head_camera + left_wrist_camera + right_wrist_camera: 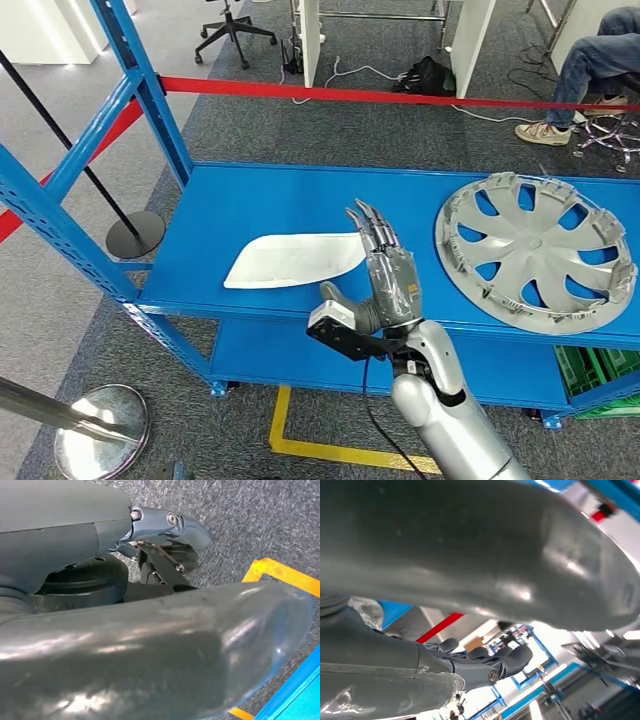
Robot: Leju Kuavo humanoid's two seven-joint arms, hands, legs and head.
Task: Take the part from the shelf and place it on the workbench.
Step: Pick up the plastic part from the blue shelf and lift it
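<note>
Reaching up over the front edge of the blue shelf [302,195], right hand [385,275] held upright w/ fingers [373,225] straight and slightly spread, thumb out to the side; holds nothing; fingertips overlap the right end of the white part [290,260] in head view, contact can't be confirmed; white part lies flat on the shelf deck near front edge, left of centre, long leaf-like shape; silver hubcap [534,250] lies flat on same deck at the right, well apart from the white part; right wrist view: thick grey thumb [490,550] across frame, darker fingers [486,657] extended beneath, nothing btwn them; left hand [151,630] seen in left wrist view over grey carpet [245,520] and yellow floor tape [283,572]; thumb large in frame, dark finger [170,525] stretched out beyond it, nothing visible in grasp; red barrier tape [392,97] runs behind the shelf; a person's legs [581,75] at far right, seated; green crate [596,375] under shelf at right.
</note>
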